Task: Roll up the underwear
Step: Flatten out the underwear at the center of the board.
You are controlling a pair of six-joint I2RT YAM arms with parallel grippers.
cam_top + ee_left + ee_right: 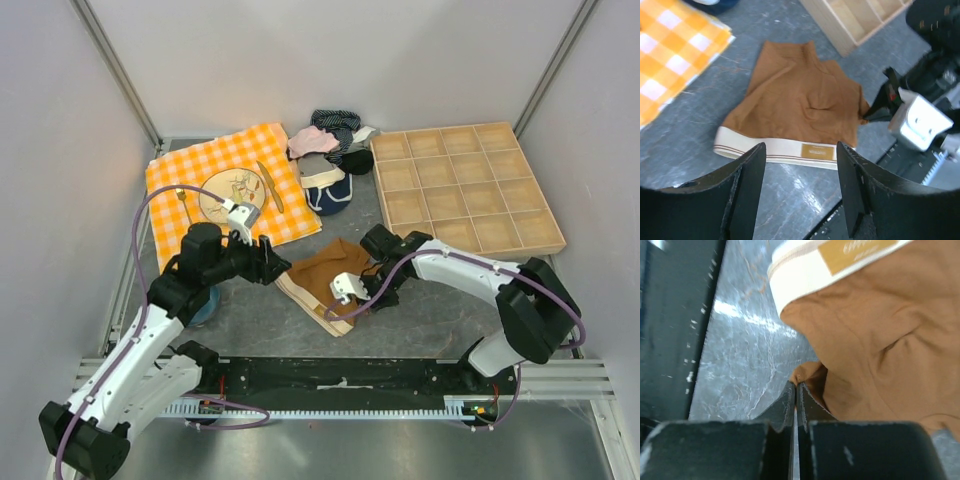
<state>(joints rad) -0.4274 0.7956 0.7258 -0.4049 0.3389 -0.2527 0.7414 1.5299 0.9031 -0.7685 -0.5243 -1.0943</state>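
Note:
The rust-brown underwear [322, 272] lies spread flat mid-table, its cream waistband [775, 150] toward the near left. My left gripper [276, 268] is open and empty, hovering at the waistband's left side; in the left wrist view its fingertips [759, 155] frame the waistband and its label from above. My right gripper [364, 300] is shut on a small fold at the underwear's near right edge. The right wrist view shows the jaws pressed together [796, 386] on that pinch of brown fabric [875, 340]. The right gripper also shows in the left wrist view [875, 109].
A wooden compartment tray [465, 185] stands at the back right. An orange checked cloth [190, 170] with a plate [232, 195] lies back left. A pile of garments [330, 140] and a navy-and-white one [328, 192] sit behind the underwear. A blue object [205, 305] is under my left arm.

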